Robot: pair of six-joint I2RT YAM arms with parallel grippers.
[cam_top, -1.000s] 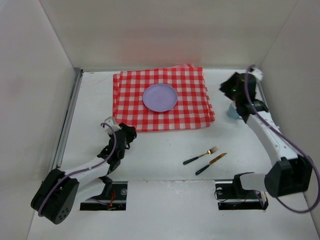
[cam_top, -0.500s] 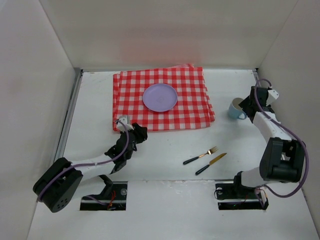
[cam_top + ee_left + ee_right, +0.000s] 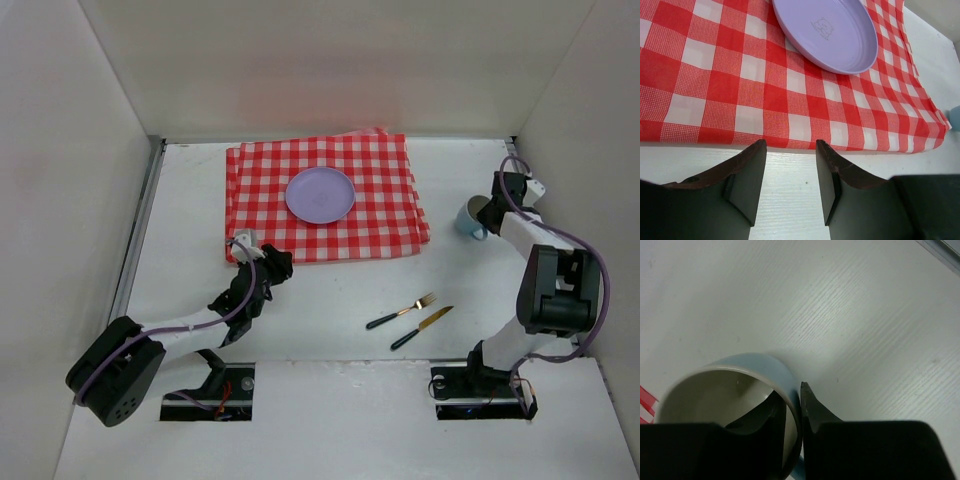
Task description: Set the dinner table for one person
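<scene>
Right wrist view: the blue mug (image 3: 735,371) is pinched at its rim by the right fingers (image 3: 812,412), one inside, one outside, near the right edge of the tabletop (image 3: 330,300). The tabletop is seen flat under everything; it is judged hard and stiff. The mug is likely smooth and breakable, so its wall should be held firmly. The left fingers (image 3: 745,175) are spread, empty, by the checked cloth (image 3: 740,75).

I'm seeing a purple plate (image 3: 320,194) sitting on the checked cloth (image 3: 385,225), fork (image 3: 401,311) and knife (image 3: 421,327) lying side by side, mug (image 3: 470,217) standing nearby.
</scene>
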